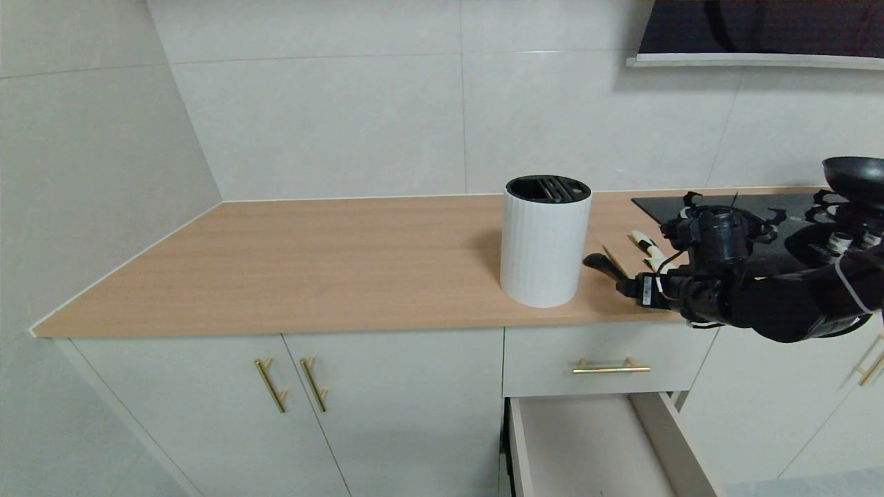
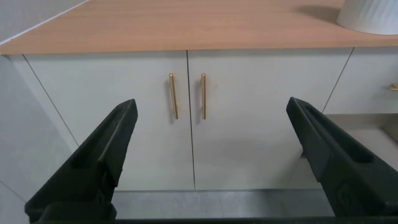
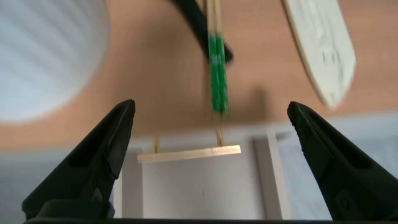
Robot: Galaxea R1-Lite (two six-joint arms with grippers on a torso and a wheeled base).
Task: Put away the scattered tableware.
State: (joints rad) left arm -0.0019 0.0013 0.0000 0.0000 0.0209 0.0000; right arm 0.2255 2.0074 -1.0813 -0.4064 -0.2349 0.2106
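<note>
Between your right gripper's (image 3: 210,107) wide-spread, empty fingers lie green-banded chopsticks (image 3: 216,81) at the counter (image 3: 155,93) edge. A black handle (image 3: 198,25) is just beyond them, with a white utensil (image 3: 323,50) to one side and the ribbed white holder (image 3: 43,56) to the other. Head view adds an open drawer (image 1: 587,442) beneath. Your left gripper (image 2: 211,109), equally wide and empty, faces cupboard doors (image 2: 249,124).

The tool (image 3: 210,111) is hanging wide open over the counter (image 3: 143,112) edge, with green-banded chopsticks (image 3: 216,74) showing in the gap. A dark handle (image 3: 198,28) is lying against them, flanked by a cream utensil (image 3: 323,50) and the white ribbed holder (image 3: 43,56). A brass drawer handle (image 3: 189,153) is gleaming below the edge.
</note>
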